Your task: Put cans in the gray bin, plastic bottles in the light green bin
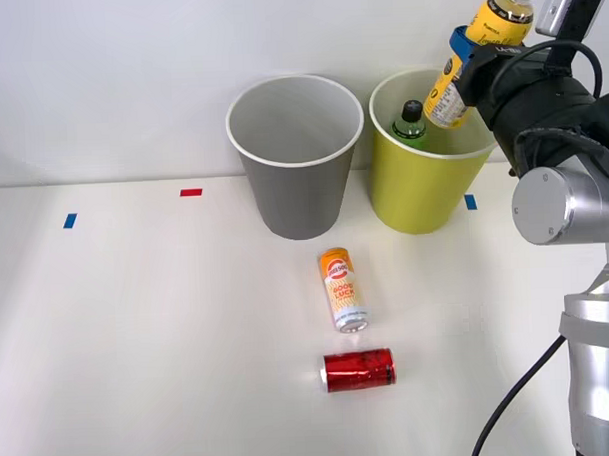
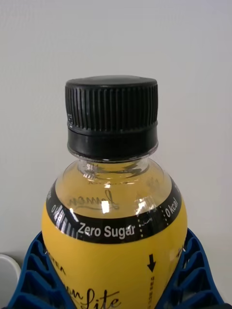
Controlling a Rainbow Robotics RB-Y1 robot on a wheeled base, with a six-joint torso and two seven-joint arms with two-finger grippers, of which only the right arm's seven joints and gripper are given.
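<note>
My right gripper (image 1: 469,60) is shut on a yellow-orange plastic bottle (image 1: 497,21) with a black cap, holding it tilted in the air above the far right rim of the light green bin (image 1: 423,194). In the wrist view the bottle (image 2: 113,251) sits between the blue ribbed fingers (image 2: 29,280). A green black-capped bottle (image 1: 411,124) stands inside the light green bin. To that bin's left stands the gray bin (image 1: 298,178). On the table in front of the bins lie an orange-and-white can (image 1: 343,289) and, nearer to me, a dented red can (image 1: 359,370).
Small blue tape marks (image 1: 70,220) and red tape marks (image 1: 190,192) dot the white table. A white wall rises close behind the bins. My arm's silver joint (image 1: 559,204) and a black cable hang over the table's right side.
</note>
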